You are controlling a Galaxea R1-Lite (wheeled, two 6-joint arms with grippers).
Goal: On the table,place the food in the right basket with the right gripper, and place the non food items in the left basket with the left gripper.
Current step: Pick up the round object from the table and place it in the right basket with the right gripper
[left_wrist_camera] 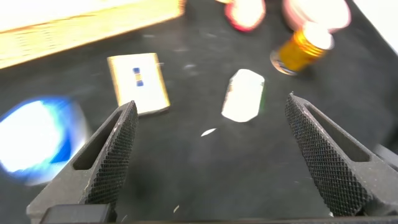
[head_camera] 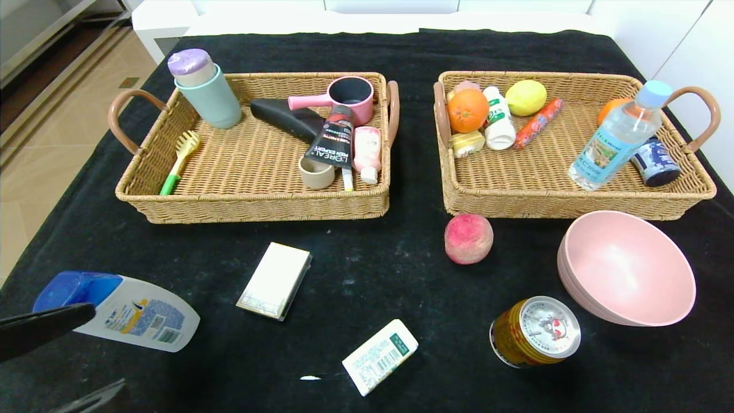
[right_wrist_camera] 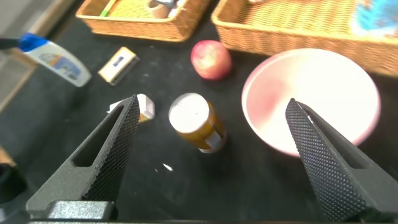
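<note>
On the black-clothed table point(head_camera: 367, 269) lie a red-pink fruit point(head_camera: 468, 238), a gold can point(head_camera: 534, 331) standing upright, a white packet point(head_camera: 379, 356), a pink bowl point(head_camera: 628, 268), a white shampoo bottle with a blue cap point(head_camera: 117, 310) and a cream box point(head_camera: 275, 280). My left gripper point(head_camera: 104, 349) is open and empty at the near left, beside the bottle. Its wrist view shows it point(left_wrist_camera: 211, 101) above bare cloth, with the packet point(left_wrist_camera: 244, 94) and box point(left_wrist_camera: 138, 83) beyond. My right gripper point(right_wrist_camera: 213, 101) is open and empty above the can point(right_wrist_camera: 196, 121), next to the bowl point(right_wrist_camera: 311, 99); it is outside the head view.
The left basket point(head_camera: 252, 201) holds a cup, a tube, a brush, a pink pot and other items. The right basket point(head_camera: 573, 203) holds an orange, a lemon, a sausage, a water bottle and a tin. The fruit lies just before the right basket's front wall.
</note>
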